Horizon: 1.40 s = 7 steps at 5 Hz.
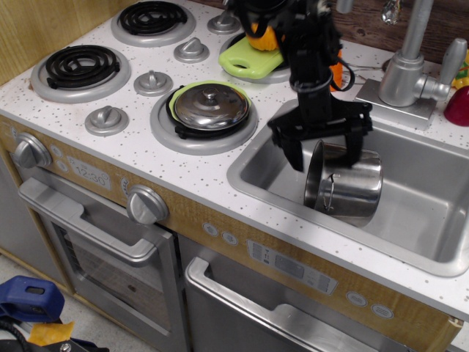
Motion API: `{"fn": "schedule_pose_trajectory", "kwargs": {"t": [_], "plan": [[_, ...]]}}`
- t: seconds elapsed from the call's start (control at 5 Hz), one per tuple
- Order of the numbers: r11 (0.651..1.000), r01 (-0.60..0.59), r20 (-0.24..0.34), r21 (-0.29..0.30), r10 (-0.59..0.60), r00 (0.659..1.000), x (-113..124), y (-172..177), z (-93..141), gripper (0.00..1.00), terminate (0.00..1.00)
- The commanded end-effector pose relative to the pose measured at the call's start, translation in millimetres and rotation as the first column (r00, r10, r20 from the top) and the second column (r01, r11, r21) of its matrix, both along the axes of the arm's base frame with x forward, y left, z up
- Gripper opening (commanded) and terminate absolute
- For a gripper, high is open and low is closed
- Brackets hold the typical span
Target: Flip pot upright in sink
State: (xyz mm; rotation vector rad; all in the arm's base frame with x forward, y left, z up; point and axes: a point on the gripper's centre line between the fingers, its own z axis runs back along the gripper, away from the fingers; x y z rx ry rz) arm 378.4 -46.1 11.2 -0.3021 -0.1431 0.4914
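Observation:
The shiny steel pot [346, 186] lies on its side in the grey sink [432, 249], its mouth facing left and a thin wire loop handle on its near side. My black gripper [323, 157] hangs open over the pot's left end, one finger [294, 152] left of the rim and the other [352, 148] over the pot's body. It holds nothing.
A domed steel lid [212, 106] sits on the front burner left of the sink. A green board [258, 57] with an orange pumpkin partly hidden behind my arm lies behind it. The faucet [405, 62] stands at the sink's back rim, with a red object [459, 108] at the right edge.

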Motion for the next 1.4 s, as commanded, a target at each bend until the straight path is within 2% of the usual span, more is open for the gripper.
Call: {"fn": "schedule_pose_trajectory", "kwargs": {"t": [0.0, 0.2, 0.4, 0.6, 0.8, 1.0, 1.2], "plan": [[0.982, -0.084, 0.163, -0.171, 0.112, 0.98, 12.9, 0.8, 25.2, 1.0, 0.0], [0.957, -0.102, 0.18, -0.27, 0.155, 0.972, 13.8, -3.0, 19.3, 1.0, 0.0], [0.93, -0.139, 0.18, -0.341, 0.21, 0.961, 19.8, -8.9, 12.4, 0.0, 0.0], [0.921, -0.152, 0.175, -0.359, 0.226, 0.958, 23.5, -8.3, 15.1, 0.0, 0.0], [0.925, -0.15, 0.177, -0.35, 0.223, 0.959, 22.4, -8.8, 14.5, 0.0, 0.0], [0.951, -0.158, 0.173, -0.267, 0.208, 0.963, 22.4, -10.6, 13.7, 0.0, 0.0], [0.989, -0.123, 0.142, -0.075, 0.133, 0.981, 25.4, -15.9, 14.4, 0.0, 0.0]]}}
